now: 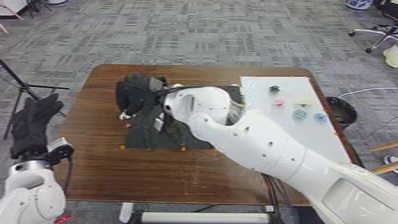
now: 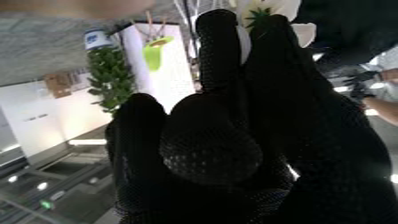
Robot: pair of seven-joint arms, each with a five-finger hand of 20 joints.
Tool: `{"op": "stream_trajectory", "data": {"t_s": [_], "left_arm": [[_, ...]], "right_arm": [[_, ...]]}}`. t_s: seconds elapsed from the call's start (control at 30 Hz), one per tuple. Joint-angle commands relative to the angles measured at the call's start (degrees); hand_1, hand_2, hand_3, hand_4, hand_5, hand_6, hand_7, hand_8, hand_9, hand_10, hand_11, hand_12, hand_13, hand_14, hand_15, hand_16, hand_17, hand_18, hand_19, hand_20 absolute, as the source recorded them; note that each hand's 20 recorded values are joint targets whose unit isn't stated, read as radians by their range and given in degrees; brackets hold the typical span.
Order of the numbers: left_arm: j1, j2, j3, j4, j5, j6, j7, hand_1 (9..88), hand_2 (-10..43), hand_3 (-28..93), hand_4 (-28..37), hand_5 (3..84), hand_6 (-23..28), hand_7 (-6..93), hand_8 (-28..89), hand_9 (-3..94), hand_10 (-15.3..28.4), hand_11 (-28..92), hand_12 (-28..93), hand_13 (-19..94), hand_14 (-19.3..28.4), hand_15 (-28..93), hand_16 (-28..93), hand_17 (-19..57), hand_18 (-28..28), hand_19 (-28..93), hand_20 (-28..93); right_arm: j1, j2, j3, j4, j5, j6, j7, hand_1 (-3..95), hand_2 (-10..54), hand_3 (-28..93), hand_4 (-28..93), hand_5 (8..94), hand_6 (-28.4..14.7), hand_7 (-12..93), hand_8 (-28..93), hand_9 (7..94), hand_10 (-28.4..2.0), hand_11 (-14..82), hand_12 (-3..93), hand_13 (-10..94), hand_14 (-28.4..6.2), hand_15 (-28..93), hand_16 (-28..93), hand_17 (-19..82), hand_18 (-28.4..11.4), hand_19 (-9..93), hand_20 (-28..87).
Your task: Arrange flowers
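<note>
My right hand is over the dark mat, its arm crossing from the lower right. Small white patches lie beside the glove; I cannot tell what they are. In the right wrist view my right hand has its thumb folded in, with a white flower with a green centre held at its fingertips. Part of the white bloom shows between two fingers. My left hand hangs off the table's left side, fingers straight, holding nothing. Several small flower heads, among them a pink one and a blue one, lie on the white board.
The brown table extends around the mat. Beyond its right edge stands a black bin. My right forearm hides part of the mat and of the board's left side. A tripod stands at the left.
</note>
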Motion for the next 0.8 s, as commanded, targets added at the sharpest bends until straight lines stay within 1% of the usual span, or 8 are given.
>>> {"op": "stream_trajectory", "data": {"t_s": [0.03, 0.1, 0.27, 0.53, 0.6, 0.67, 0.7, 0.8], "left_arm": [[-0.93, 0.54, 1.00, -0.32, -0.09, -1.53, 0.11, 21.5, 31.8, 58, -28.3, 54.9, 3.7, 12.8, -7, 52.0, 15.4, 21, 12, 38, 16.0, 18, -1, 8.1, 10.4, 9, 17], [-2.00, 0.93, 1.82, 0.01, -0.06, -1.81, -0.03, 21.5, 31.7, 58, -28.3, 54.9, 3.7, 12.8, -7, 52.0, 15.4, 21, 12, 38, 16.1, 18, -1, 8.0, 10.5, 9, 17], [-3.05, 1.32, 2.63, 0.15, -0.11, -2.22, 0.02, 21.7, 31.4, 58, -28.3, 54.6, 3.7, 12.7, -7, 51.9, 15.4, 21, 12, 38, 16.1, 18, -1, 7.9, 10.5, 9, 17], [-2.64, 0.83, 2.52, -0.09, 0.14, -2.98, -0.26, 20.9, 29.6, 59, -28.3, 54.2, 3.8, 12.6, -7, 51.6, 15.3, 21, 12, 38, 16.1, 18, -1, 7.8, 10.6, 9, 17], [-2.58, 0.81, 2.58, 0.12, 0.24, -3.27, -0.39, 20.9, 27.2, 59, -28.3, 54.0, 3.8, 12.6, -7, 51.5, 15.4, 21, 12, 38, 16.2, 18, 0, 7.8, 10.6, 9, 17], [-2.43, 0.63, 2.31, 0.45, 0.72, -4.39, -0.51, 20.4, 25.7, 60, -28.3, 53.9, 3.8, 12.6, -7, 51.4, 15.4, 21, 12, 38, 16.3, 19, 0, 7.7, 10.6, 9, 17], [-2.08, 0.45, 2.08, 0.48, 0.92, -4.93, -0.60, 20.0, 21.4, 60, -28.3, 53.8, 3.9, 12.6, -7, 51.4, 15.4, 21, 12, 38, 16.4, 19, 0, 7.6, 10.6, 9, 17], [-0.61, -0.35, 1.88, 0.06, 0.78, -5.31, -0.70, 19.2, 17.4, 62, -28.3, 53.4, 4.2, 12.5, -7, 51.3, 15.5, 21, 12, 38, 16.8, 19, 0, 7.4, 10.8, 9, 17]], "right_arm": [[-2.87, -2.20, -0.29, 1.65, -5.60, -1.58, -1.97, 60.3, -9.5, 57, -15, 77.7, 2.6, 21, 7, 88.2, -8.5, 3.8, 30.4, 91, -0.7, 64, 33, 65, -12.6, 93, 67], [-2.94, -2.49, 0.09, 2.15, -7.14, -2.34, -1.80, 60.2, -9.5, 57, -15, 77.7, 2.7, 21, 7, 88.2, -8.5, 3.7, 30.3, 91, -0.7, 64, 33, 65, -12.6, 93, 67], [-3.83, -3.58, 1.08, 3.87, -12.18, -2.95, -2.92, 59.9, -9.5, 57, -15, 77.5, 3.2, 21, 7, 87.2, -7.9, 2.9, 28.6, 91, -0.7, 64, 33, 65, -12.6, 93, 67], [-6.32, -4.12, 1.57, 4.60, -15.51, -2.96, -1.62, 59.0, -9.5, 58, -16, 76.9, 4.4, 20, 5, 86.2, -7.3, 1.9, 25.8, 91, -0.6, 64, 33, 64, -12.7, 93, 66], [-6.77, -4.16, 1.46, 4.62, -15.22, -2.54, -0.52, 58.6, -9.5, 58, -16, 76.9, 4.4, 20, 4, 85.9, -7.3, 2.0, 25.2, 91, -0.7, 64, 33, 64, -12.7, 93, 66], [-7.29, -4.43, 1.68, 4.64, -15.32, -2.76, 0.02, 58.3, -9.5, 58, -16, 76.7, 4.4, 20, 4, 85.5, -7.3, 2.2, 24.5, 91, -0.7, 63, 33, 64, -12.7, 93, 66], [-7.62, -4.56, 1.69, 4.67, -15.36, -2.45, 0.25, 58.0, -9.3, 58, -16, 76.6, 4.5, 20, 4, 84.7, -7.3, 3.0, 23.1, 91, -0.6, 63, 33, 64, -12.6, 93, 65], [-8.54, -5.12, 2.09, 4.87, -15.90, -2.15, 0.45, 57.7, -8.2, 58, -16, 75.8, 4.4, 19, 3, 83.1, -7.4, 3.7, 21.0, 91, -0.9, 63, 33, 64, -12.6, 93, 65]]}}
